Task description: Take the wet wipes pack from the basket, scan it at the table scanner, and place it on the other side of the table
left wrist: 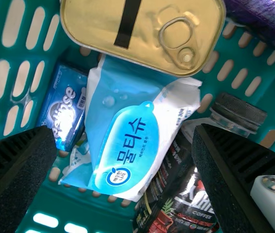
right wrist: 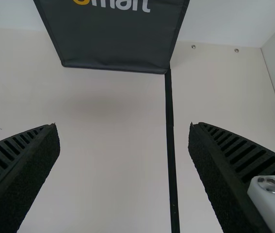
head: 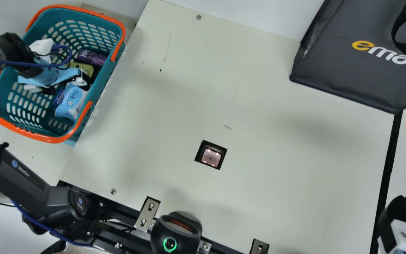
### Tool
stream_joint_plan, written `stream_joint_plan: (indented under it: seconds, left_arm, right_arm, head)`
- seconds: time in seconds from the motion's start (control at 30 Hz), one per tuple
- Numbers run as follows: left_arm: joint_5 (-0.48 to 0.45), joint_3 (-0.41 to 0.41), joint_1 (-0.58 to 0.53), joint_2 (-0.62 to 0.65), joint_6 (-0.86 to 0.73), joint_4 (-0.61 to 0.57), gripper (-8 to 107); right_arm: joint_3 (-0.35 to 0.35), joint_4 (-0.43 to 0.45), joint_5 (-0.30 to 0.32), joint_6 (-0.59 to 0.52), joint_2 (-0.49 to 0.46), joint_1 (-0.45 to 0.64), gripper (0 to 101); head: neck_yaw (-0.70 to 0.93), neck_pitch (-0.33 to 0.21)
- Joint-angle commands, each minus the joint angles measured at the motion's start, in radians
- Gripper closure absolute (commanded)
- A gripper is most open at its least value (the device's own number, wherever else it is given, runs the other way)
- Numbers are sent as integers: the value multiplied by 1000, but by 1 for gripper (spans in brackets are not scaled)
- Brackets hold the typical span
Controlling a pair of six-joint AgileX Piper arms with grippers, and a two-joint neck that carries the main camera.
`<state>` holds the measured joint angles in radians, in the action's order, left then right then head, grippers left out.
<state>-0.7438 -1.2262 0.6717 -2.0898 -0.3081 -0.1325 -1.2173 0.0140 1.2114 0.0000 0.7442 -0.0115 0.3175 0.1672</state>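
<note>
Main view, left claw (head: 67,87) wide open, empty, right claw (head: 398,213) likewise, cut off at edge

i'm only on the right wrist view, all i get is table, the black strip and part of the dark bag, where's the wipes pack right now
Observer: The wet wipes pack is in the teal basket, as the main view shows.

Operator: ok and has the left gripper closed on it

Observer: No, the left gripper is open in the left wrist view, its fingers wide apart.

Operator: anything lying right up against the pack

Observer: Yes, a gold can covers part of one end of it in that same view.
</note>
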Motion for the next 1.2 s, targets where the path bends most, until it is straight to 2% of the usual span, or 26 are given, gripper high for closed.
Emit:
stream_joint_plan:
  seconds: [0.0,0.4,0.8,1.17]
  left_arm:
    - [2,1,-2,-7,14,4,9]
    - [41,13,-9,-47,76,28,9]
    - [87,41,2,-63,133,-25,9]
    - [110,57,-4,-78,185,-29,9]
  right_arm:
    - [0,0,0,0,0,0,6]
    - [0,0,0,0,0,0,6]
    - [0,1,0,0,0,0,6]
    - [0,1,1,0,0,0,6]
  head:
    - [4,-29]
    - [4,-29]
    - [4,-29]
    - [4,-29]
